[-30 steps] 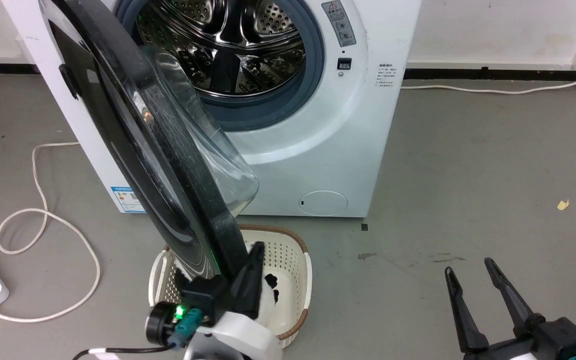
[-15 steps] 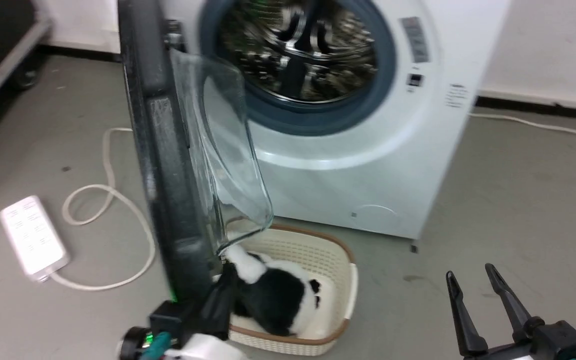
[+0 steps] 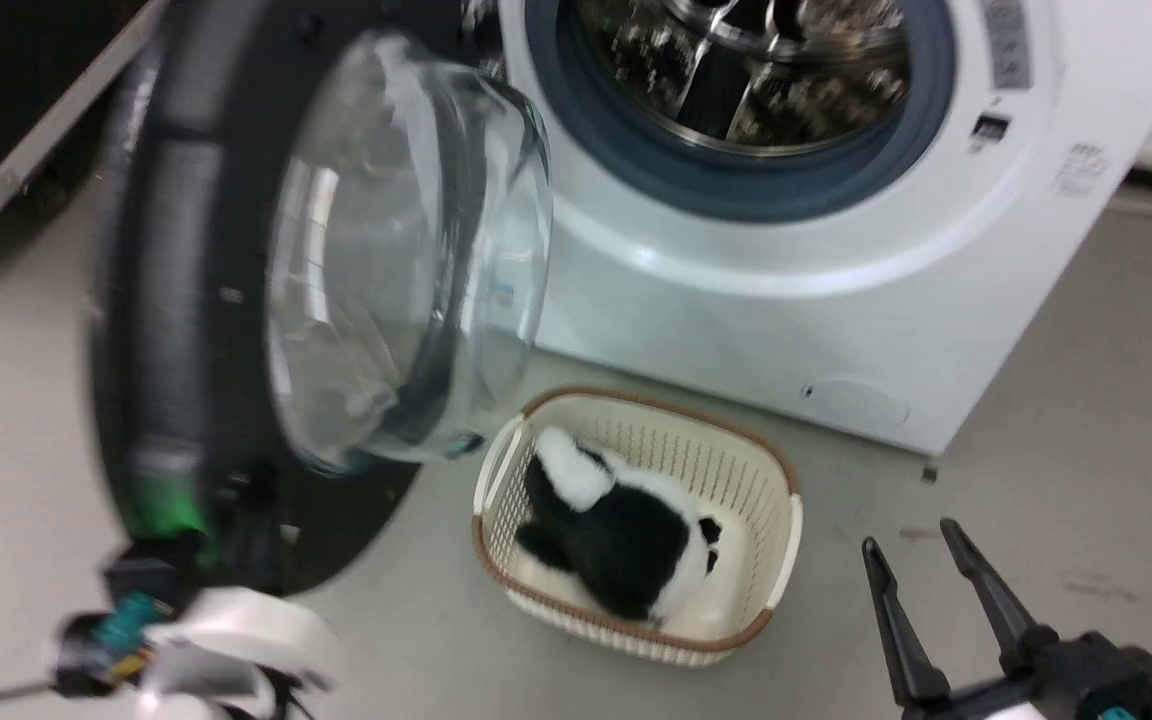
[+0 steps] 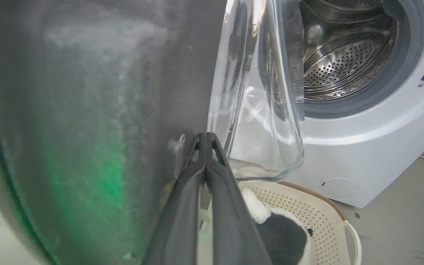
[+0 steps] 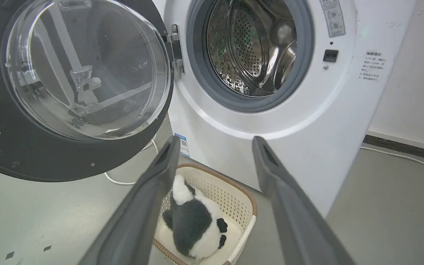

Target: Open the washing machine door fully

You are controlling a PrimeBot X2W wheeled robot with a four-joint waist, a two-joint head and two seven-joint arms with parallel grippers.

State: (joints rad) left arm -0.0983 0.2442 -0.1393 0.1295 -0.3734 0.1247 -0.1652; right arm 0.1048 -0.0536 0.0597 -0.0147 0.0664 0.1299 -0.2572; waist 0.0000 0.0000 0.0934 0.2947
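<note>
You have the large round black-rimmed washing machine door (image 3: 326, 290) swung well clear of the opening. It stands upright to the left of the white front-loading washing machine (image 3: 736, 330), hung from the hinge (image 5: 175, 48) at the left of the machine's front. Being round, it has no long axis to speak of. Its flat disc stands on edge above the floor, and its inner face, with the bulging clear glass bowl, points out towards the robot and a little to the right. In the right wrist view the door (image 5: 76, 84) shows that face almost square on. Its hinge edge sits beside the grey rubber ring of the steel drum (image 5: 256, 48), which lies open.

Your left gripper (image 4: 205, 140) has its two dark fingers pressed together, tips meeting. They lie against the door's dark inner rim (image 4: 87, 110), just beside the foot of the glass bowl, with nothing pinched between them. In the head view that arm is a blur at the lower left, below the door's rim.

Your right gripper (image 3: 911, 535) hangs with its fingers spread, holding nothing, over the grey floor (image 3: 1086, 400) and well apart from the door. Just before the machine, below the bowl, stands a cream plastic basket (image 3: 676, 445) with a brown rim. A black-and-white plush toy (image 3: 616, 525) lies in it.
</note>
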